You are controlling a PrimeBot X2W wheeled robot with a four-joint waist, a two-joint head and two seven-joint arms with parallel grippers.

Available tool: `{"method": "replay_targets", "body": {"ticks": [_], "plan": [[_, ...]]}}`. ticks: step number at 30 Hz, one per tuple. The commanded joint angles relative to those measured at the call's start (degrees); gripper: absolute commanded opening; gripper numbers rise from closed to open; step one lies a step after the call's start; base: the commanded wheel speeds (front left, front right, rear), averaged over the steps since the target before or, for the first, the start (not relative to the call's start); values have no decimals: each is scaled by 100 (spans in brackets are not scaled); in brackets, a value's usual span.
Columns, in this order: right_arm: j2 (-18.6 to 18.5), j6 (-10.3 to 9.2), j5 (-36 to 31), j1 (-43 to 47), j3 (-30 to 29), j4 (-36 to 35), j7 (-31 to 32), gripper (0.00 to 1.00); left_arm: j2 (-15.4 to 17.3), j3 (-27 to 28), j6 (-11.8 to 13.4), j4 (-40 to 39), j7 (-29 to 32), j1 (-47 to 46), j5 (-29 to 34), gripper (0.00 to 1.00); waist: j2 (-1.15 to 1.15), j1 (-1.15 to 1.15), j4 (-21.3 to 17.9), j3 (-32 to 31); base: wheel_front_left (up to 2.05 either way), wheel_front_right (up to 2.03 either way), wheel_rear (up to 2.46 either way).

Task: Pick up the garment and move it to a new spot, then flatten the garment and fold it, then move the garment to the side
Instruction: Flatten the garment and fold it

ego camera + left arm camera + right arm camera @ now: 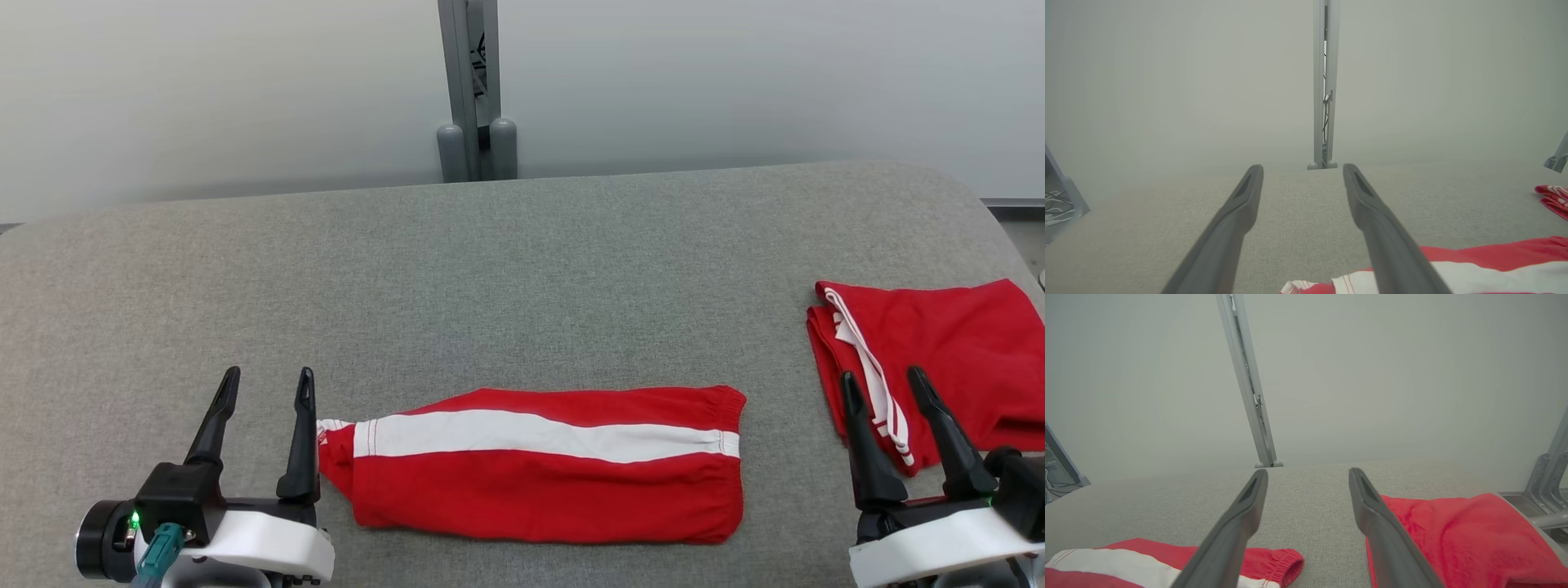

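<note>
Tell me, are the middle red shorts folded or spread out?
Folded: the shorts lie flat as one narrow strip, with a white stripe running along it.

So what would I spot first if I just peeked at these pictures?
The bright red garment with a wide white stripe, lying flat near the front middle of the grey table. Next, a second red garment, folded, by the table's right edge. The robot's dark jaws stand open at both bottom corners.
</note>
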Motion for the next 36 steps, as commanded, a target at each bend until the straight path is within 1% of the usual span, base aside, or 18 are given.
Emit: {"method": "replay_targets", "body": {"ticks": [1,10,17,21,24,27,29,30,31,33,34,36], "plan": [[9,2,-43,52,-4,-21,35,100,25,28,-1,19,-24,21,-37,100,0,0,1,-28,0,0,0],[27,2,-63,16,21,41,120,100,103,-43,-89,184,85,-19,-89,100,0,0,-2,-95,0,0,0],[30,2,-51,-10,15,41,110,100,137,-75,-22,196,105,-73,-31,100,0,0,5,-87,0,0,0],[31,2,-13,-25,21,37,87,100,156,-103,-31,138,133,-101,-19,100,0,0,7,-62,0,0,0],[32,2,1,-47,35,34,73,100,177,-270,-207,141,391,-231,-76,100,0,0,20,-3,0,0,0],[32,2,-14,-112,113,50,90,100,270,-442,-429,239,848,-332,-168,100,0,0,-27,68,0,0,0],[27,2,-22,-159,175,50,80,100,257,-531,-554,313,1154,-401,-301,100,0,0,-82,121,0,0,0],[28,2,-10,-162,205,61,64,100,285,-562,-605,404,1350,-408,-368,100,0,0,-114,137,0,0,0],[29,2,19,-178,257,94,38,100,350,-638,-718,572,1703,-402,-502,100,0,0,-186,180,0,0,0],[27,2,68,-200,289,154,-1,100,384,-681,-838,724,2055,-467,-657,100,0,0,-269,243,0,0,0],[28,2,76,-197,308,180,-11,100,376,-679,-840,757,2151,-462,-734,100,0,0,-291,261,0,0,0],[27,2,107,-203,323,229,-39,100,389,-652,-923,838,2311,-489,-894,100,0,0,-340,313,0,0,0]]}}
